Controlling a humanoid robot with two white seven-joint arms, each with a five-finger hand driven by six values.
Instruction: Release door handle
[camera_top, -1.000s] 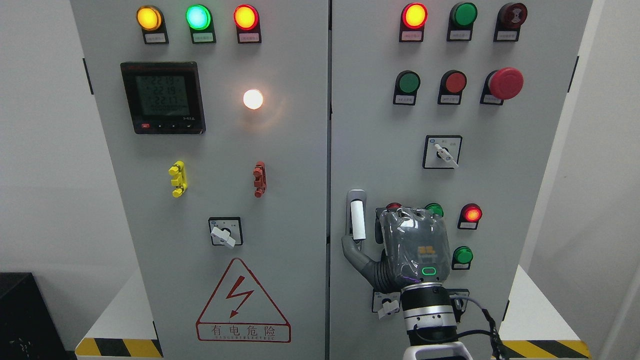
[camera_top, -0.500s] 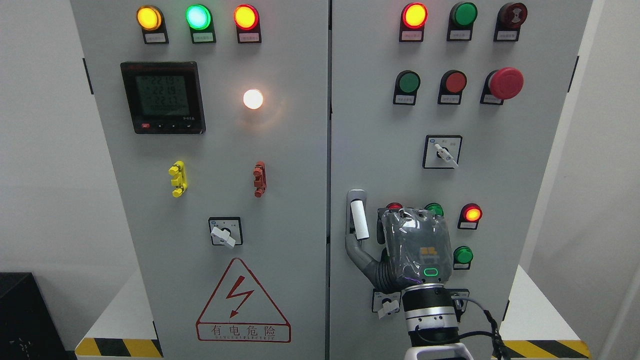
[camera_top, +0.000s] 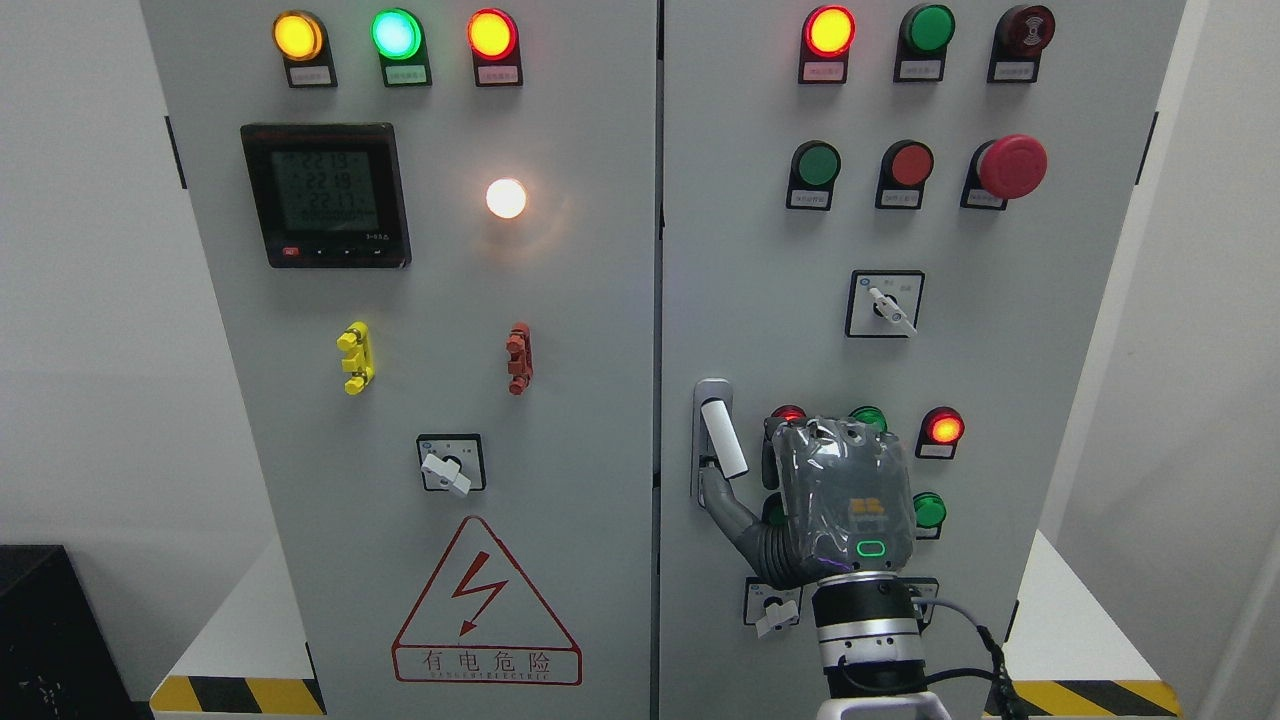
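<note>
Clearly the right robot hand (camera_top: 835, 500) has only its thumb hooked under the door handle (camera_top: 722, 438) up-left of it; pulling away sideways could snag that thumb and swing the handle.

You see the door handle (camera_top: 718, 440) at the right door's left edge, right robot hand (camera_top: 838, 500) just right of it, meter (camera_top: 325, 195) on the left door.

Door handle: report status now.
Right hand beside door handle, thumb near its lower end; grip cannot be confirmed. Handle tilted on right door. Left hand not in view. Nothing blocking.
</note>
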